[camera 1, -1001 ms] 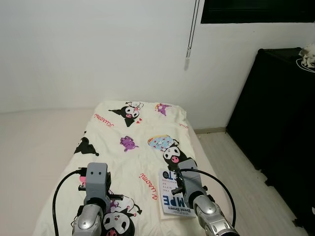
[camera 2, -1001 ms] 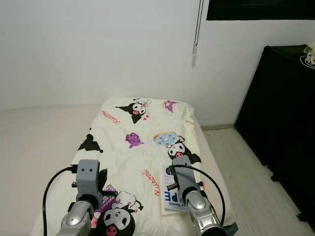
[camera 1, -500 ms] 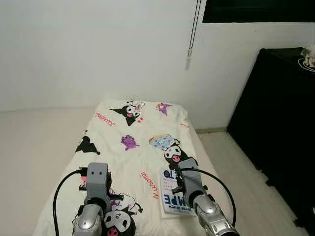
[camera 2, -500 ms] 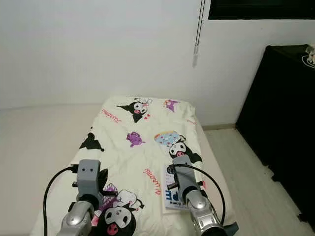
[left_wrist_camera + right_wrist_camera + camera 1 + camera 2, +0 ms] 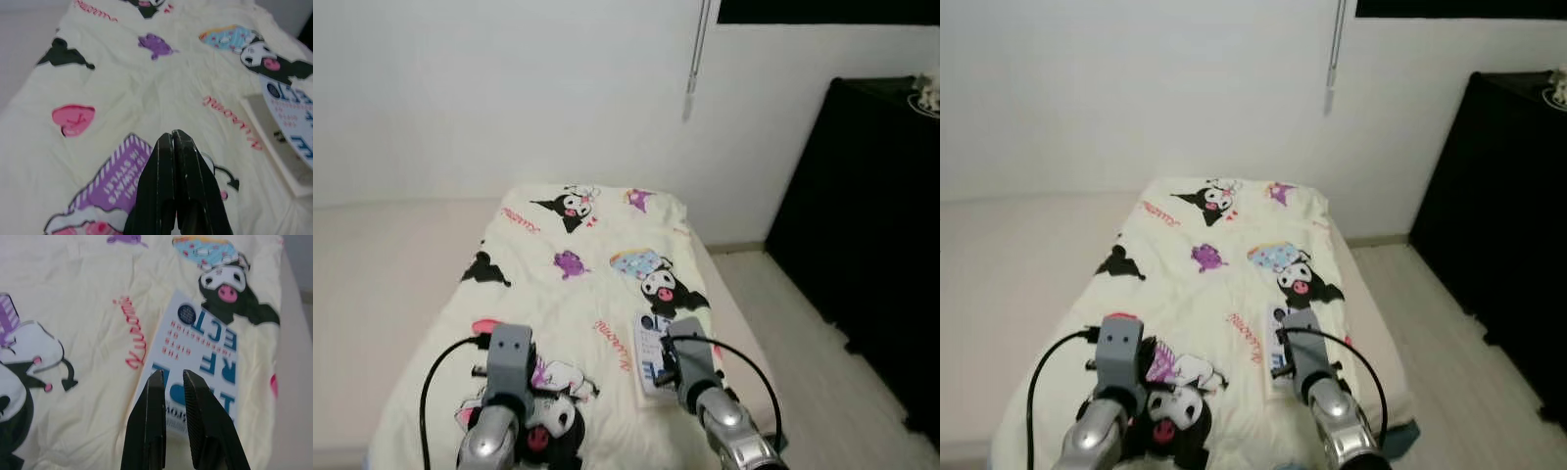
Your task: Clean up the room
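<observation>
Since a second ago the head camera has pulled back and tilted, so more of the bed's near end shows and the whole scene sits higher in the picture; book [image 5: 203, 355] has not shifted on the bedspread, the right arm hangs above it as before. Book lies flat, face up, white cover with blue and red lettering, near the bed's [image 5: 524, 274] right edge, toward the near end, just below the black cartoon figure [image 5: 664, 291] printed on the spread. Right gripper [image 5: 172, 378] hovers over the book's near part, fingers [image 5: 198, 396] a narrow gap apart, nothing between them; contact with the cover cannot be told. Left gripper [image 5: 172, 142] hangs over the near left part of the bed, above the purple-and-white print [image 5: 115, 176], its fingers pressed together, empty. From the left wrist the book's corner shows off to the side of the left gripper, well apart from it. Bedspread is cream with scattered cartoon prints and red script, lightly wrinkled. Bed's far end is close to the white wall [image 5: 509, 88]. Blind cord [image 5: 693, 59] hangs down the wall beyond the far right corner. Black cabinet [image 5: 862, 225] stands well to the right of the bed, pale wood floor [image 5: 793, 323] between them.
</observation>
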Controlling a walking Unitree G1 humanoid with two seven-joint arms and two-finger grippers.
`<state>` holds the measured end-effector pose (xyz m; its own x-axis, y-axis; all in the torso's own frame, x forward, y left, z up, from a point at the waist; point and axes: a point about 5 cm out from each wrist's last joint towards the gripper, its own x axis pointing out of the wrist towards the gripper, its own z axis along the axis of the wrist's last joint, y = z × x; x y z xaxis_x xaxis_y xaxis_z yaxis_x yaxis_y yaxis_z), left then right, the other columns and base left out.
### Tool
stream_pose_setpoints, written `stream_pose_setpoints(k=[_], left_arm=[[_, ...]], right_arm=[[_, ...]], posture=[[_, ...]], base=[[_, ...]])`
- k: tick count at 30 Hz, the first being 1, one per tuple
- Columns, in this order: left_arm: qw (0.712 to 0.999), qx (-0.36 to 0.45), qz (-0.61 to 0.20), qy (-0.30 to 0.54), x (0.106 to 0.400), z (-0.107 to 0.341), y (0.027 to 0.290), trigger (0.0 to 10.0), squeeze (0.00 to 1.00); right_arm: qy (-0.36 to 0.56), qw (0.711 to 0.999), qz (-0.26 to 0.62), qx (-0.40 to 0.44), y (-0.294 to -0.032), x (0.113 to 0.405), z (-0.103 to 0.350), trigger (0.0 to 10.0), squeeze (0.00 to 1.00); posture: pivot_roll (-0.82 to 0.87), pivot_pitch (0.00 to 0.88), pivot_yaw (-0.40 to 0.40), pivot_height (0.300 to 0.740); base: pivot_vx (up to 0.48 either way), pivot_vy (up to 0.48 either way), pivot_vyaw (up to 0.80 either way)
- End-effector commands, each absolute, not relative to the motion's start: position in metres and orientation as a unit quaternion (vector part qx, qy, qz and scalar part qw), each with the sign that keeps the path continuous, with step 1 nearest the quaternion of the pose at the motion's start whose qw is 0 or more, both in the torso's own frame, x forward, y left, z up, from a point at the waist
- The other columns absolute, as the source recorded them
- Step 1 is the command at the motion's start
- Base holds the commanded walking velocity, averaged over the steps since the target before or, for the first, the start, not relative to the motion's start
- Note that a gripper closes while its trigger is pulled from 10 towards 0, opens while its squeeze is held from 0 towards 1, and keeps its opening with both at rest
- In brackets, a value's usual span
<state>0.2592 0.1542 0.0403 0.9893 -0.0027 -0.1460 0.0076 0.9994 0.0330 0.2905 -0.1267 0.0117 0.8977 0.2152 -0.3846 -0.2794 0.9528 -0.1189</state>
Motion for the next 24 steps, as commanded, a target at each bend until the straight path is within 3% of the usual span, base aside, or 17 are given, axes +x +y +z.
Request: stream_pose_setpoints(k=[1, 24], left_arm=[[0.997, 0.025, -0.007, 0.072, 0.2589, 0.0406, 0.1557, 10.0, 0.00], [0.997, 0.040, -0.004, 0.062, 0.2570, 0.0431, 0.1618, 10.0, 0.00]], right_arm=[[0.179, 0.973, 0.120, -0.078, -0.1275, 0.2918, 0.0141, 10.0, 0.00], [0.160, 0.983, 0.076, -0.058, -0.1332, 0.2886, 0.0157, 10.0, 0.00]], posture=[[0.03, 0.032, -0.024, 0.631], [0.04, 0.068, -0.001, 0.611]], base=[[0.000, 0.000, 0.00], [0.000, 0.000, 0.00]])
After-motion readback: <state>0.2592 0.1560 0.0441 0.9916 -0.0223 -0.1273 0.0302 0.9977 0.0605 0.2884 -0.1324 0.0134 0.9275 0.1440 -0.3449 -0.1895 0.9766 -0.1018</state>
